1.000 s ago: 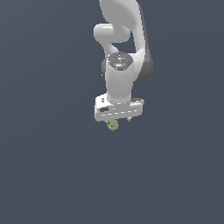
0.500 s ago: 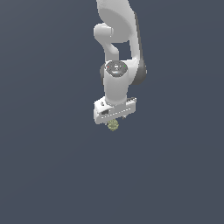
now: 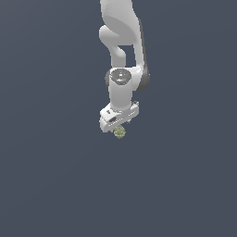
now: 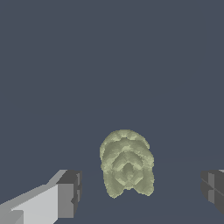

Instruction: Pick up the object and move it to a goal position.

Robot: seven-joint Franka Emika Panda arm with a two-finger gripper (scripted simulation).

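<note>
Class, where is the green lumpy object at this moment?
In the exterior view the object sits just below the claw; the wrist view shows it between the open fingers, touching neither.

A plain, flat, dark slate-grey desk [image 3: 51,185] fills both views; nothing else rests on it.

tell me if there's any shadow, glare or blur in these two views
Exterior view: flat dark blue-grey background, no cast shadow visible, soft shading on the white arm, and the green clump is too small to show detail. Wrist view: no glare; the clump looks soft-edged and pixelated, with shading between its ridges; the gripper fingers are cut off by the frame edges.
</note>
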